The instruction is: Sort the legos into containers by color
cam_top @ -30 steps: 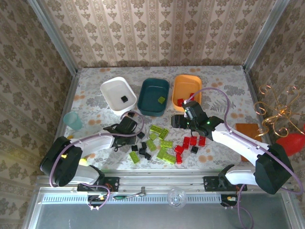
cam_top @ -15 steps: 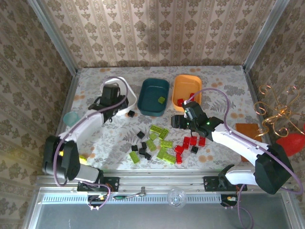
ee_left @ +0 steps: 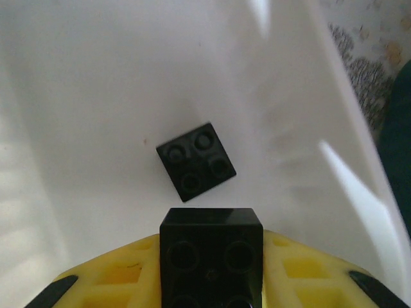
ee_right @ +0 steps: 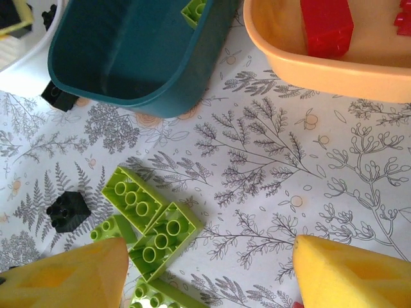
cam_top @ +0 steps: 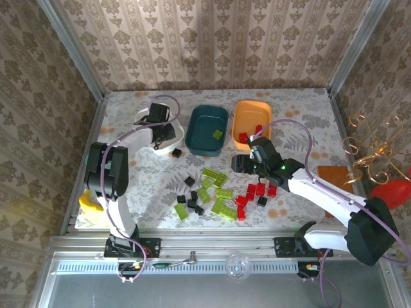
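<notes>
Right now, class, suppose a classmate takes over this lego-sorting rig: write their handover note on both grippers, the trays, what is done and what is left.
Left gripper: shut on a black brick, over the white tray, which holds a second black brick.
Right gripper: open, empty, above the loose lime bricks on the table, in front of the teal tray and orange tray.
Done: one lime brick in teal, red bricks in orange.
Left: drop the held brick, then sort the lime ones, the loose black bricks and loose red bricks.
</notes>
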Available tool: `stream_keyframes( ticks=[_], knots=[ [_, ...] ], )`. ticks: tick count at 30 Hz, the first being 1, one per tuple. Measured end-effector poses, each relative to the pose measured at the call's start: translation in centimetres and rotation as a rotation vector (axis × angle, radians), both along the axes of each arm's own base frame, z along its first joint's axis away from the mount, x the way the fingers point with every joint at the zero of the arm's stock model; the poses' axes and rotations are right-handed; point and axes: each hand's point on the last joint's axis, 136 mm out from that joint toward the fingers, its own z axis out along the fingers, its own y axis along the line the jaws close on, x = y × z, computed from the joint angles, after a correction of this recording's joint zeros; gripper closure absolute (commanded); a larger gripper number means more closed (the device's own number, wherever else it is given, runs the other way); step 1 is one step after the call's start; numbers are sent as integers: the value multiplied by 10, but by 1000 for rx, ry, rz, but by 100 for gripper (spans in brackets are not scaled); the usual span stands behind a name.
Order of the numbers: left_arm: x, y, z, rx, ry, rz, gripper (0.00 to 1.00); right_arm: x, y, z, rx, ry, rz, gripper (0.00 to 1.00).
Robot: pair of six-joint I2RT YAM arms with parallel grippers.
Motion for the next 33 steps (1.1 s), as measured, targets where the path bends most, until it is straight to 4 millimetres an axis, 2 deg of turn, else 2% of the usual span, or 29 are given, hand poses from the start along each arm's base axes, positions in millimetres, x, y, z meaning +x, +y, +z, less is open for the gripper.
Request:
stream_keyframes(
  ticks=[4,8,19,22,24,26,29,33],
  knots=[
    [-9,-5,-6,7,19,-19,68,0,0,2,2,-4,-1,30],
    [-27,-6,-14,20,43,-34,68,0,0,2,2,-4,-1,30],
    [-76,-9,-18,19,62,-81,68,0,0,2,3,-5,-1,30],
    [-80,-12,-19,15,68,-94,66,0,0,2,3,-5,0,30],
    [-79,-11,-18,15,65,-89,62,0,0,2,3,-5,0,30],
    [-73,-9,-13,11,55,-77,48,0,0,2,3,-4,0,30],
    [-60,-9,-1,5,27,-68,34,0,0,1,2,-3,0,28],
    [-46,-11,17,-9,-22,-60,24,-1,0,1,0,0,1,25]
  ],
)
